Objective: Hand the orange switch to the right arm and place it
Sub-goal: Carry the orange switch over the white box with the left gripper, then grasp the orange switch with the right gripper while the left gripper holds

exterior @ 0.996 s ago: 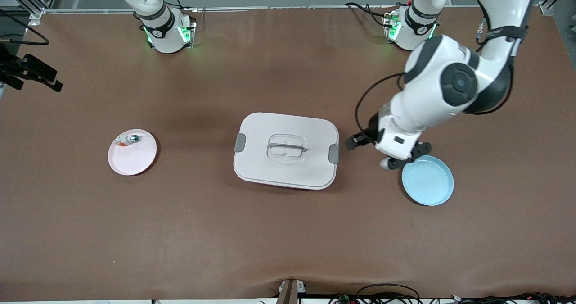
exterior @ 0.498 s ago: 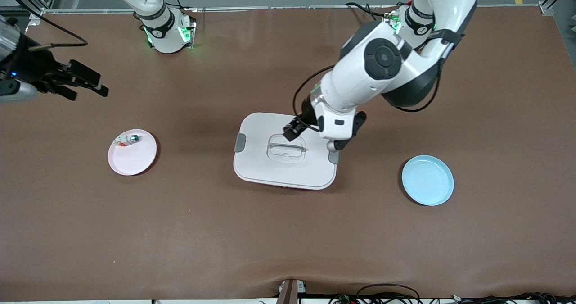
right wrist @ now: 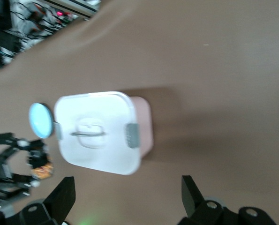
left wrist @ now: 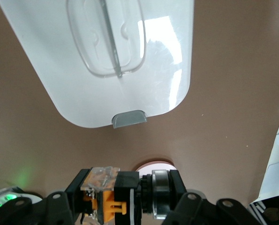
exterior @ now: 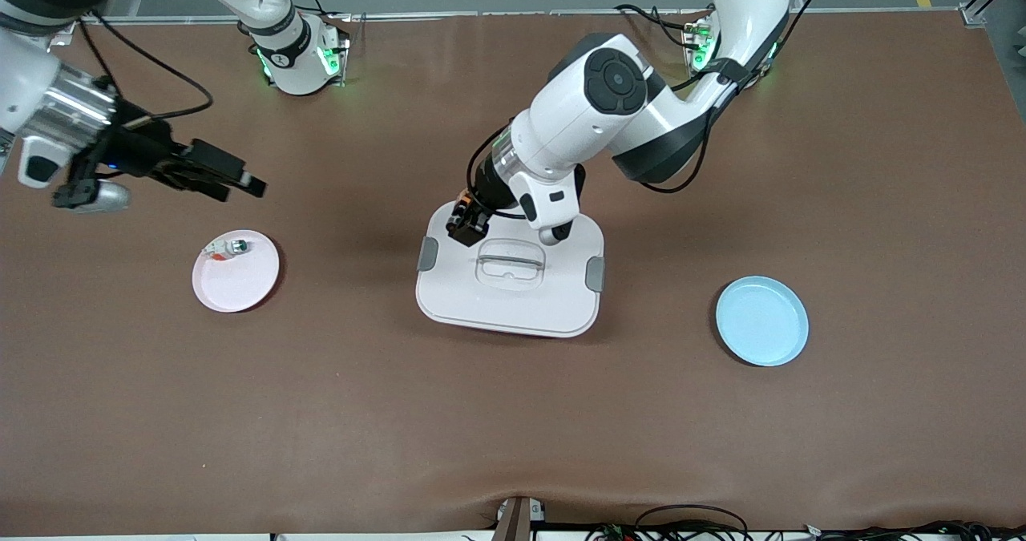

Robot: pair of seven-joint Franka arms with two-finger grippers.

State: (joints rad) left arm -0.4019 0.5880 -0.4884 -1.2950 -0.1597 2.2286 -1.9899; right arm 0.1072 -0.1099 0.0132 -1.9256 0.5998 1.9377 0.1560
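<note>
While the left gripper (exterior: 467,224) hangs clamped on the orange switch (left wrist: 104,202) over the white lidded box (exterior: 513,296), a loose handoff could drop the part onto the lid. Farther up, right gripper (exterior: 232,179) hangs spread wide, empty, above bare table near the pink plate (exterior: 240,288); room between arms.

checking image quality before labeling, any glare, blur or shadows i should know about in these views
Left wrist view: bright window-like glare on the white box lid; the orange switch held in the left gripper is sharp. Right wrist view: soft all over, the box casts a dark shadow on the table. Front view: even light, a faint shadow beside the box; the right gripper looks slightly smeared.
</note>
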